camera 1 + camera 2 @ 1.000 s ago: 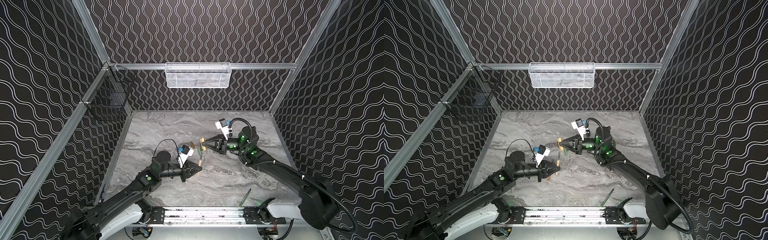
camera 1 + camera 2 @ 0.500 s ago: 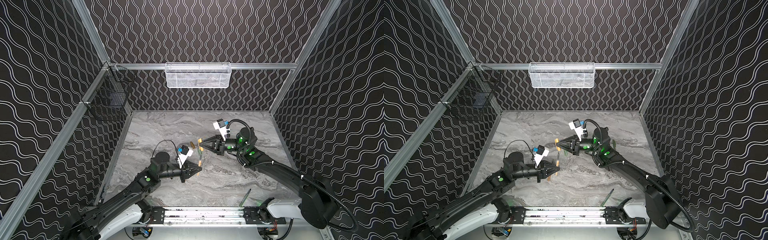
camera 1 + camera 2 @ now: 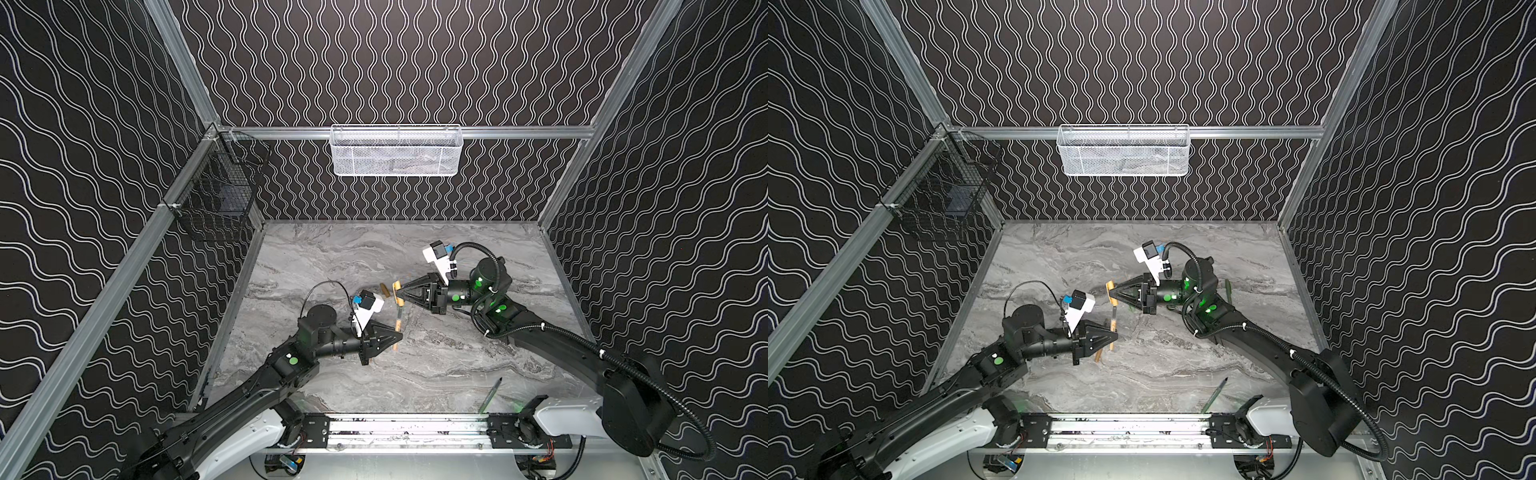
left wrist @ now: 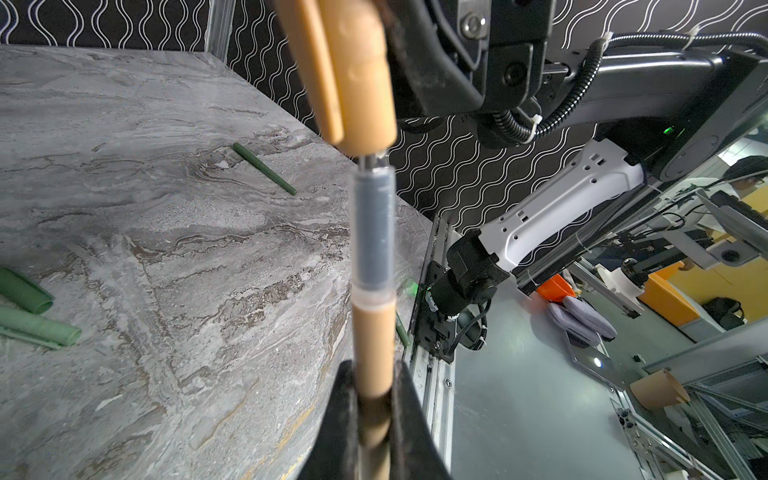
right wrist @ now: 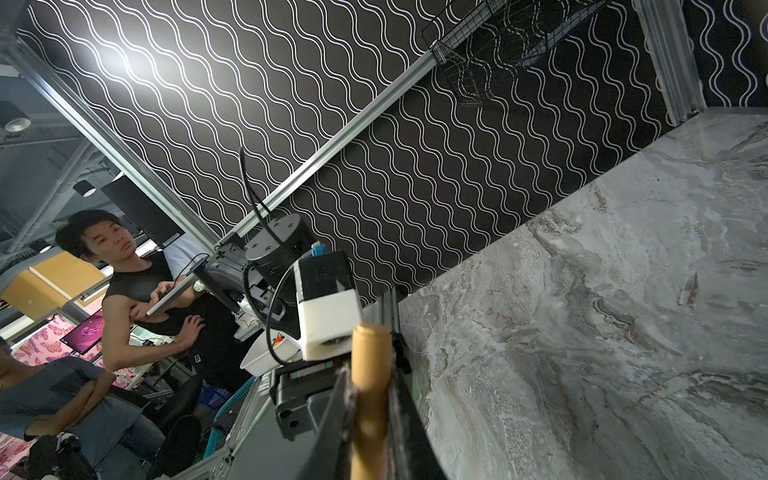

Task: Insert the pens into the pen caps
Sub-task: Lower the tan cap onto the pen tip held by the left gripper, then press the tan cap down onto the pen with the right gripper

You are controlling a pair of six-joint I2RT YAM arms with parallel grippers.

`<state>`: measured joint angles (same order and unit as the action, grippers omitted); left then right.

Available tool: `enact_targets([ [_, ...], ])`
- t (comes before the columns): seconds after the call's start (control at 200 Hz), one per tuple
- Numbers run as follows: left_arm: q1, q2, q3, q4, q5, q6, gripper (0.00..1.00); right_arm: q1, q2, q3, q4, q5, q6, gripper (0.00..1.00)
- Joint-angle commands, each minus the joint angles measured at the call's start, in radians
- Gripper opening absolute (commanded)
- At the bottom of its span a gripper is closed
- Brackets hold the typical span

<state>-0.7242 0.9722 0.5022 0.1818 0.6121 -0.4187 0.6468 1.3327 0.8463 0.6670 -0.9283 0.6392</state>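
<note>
My left gripper (image 3: 398,335) (image 4: 374,399) is shut on a tan-orange pen (image 4: 373,332), which points away from it toward the back. The pen's dark tip section (image 4: 372,232) ends right at the mouth of a tan-orange pen cap (image 4: 357,75). My right gripper (image 3: 399,291) (image 5: 370,399) is shut on that cap (image 5: 370,365), holding it in line above the pen (image 3: 1112,316). Both top views show the two grippers close together over the table's middle. A green pen (image 3: 490,394) lies by the front rail.
Another green pen (image 4: 266,168) and two green caps (image 4: 25,293) (image 4: 39,328) lie on the marble table (image 3: 332,257). A tan cap (image 3: 384,289) rests behind the grippers. A white mesh basket (image 3: 395,151) hangs on the back wall, a black wire basket (image 3: 220,191) on the left wall.
My right gripper has carried the tan cap a little to the left, over the pen's tip. The left gripper and its pen have barely moved.
</note>
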Motion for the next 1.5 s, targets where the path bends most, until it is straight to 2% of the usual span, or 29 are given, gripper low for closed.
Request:
enact_targets([
  [0.0,0.0,-0.005,0.001,0.024,-0.009,0.006,0.0,0.008,-0.002,0.004,0.023,0.01,-0.013,0.12],
  [0.22,0.0,-0.01,0.004,0.033,-0.014,0.008,0.0,0.02,-0.003,-0.005,0.03,0.018,-0.023,0.12],
  [0.525,0.0,-0.025,0.027,0.096,-0.011,-0.016,0.0,0.031,-0.016,-0.106,0.228,0.046,0.026,0.1],
  [0.741,0.0,-0.035,0.032,0.146,0.003,-0.037,0.0,0.065,-0.007,-0.131,0.27,0.054,0.009,0.09],
  [0.891,0.0,-0.054,0.051,0.135,-0.007,-0.032,0.0,0.113,-0.007,-0.139,0.211,0.106,-0.064,0.09],
  [0.991,0.0,-0.067,0.068,0.126,-0.022,-0.027,0.0,0.142,-0.016,-0.139,0.161,0.144,-0.112,0.0],
  [1.116,0.0,-0.069,0.101,0.104,-0.027,-0.005,0.0,0.173,-0.016,-0.113,0.058,0.172,-0.172,0.0],
  [1.491,0.001,-0.126,0.146,-0.01,-0.166,0.081,0.0,0.203,-0.033,-0.096,-0.128,0.288,-0.214,0.0],
])
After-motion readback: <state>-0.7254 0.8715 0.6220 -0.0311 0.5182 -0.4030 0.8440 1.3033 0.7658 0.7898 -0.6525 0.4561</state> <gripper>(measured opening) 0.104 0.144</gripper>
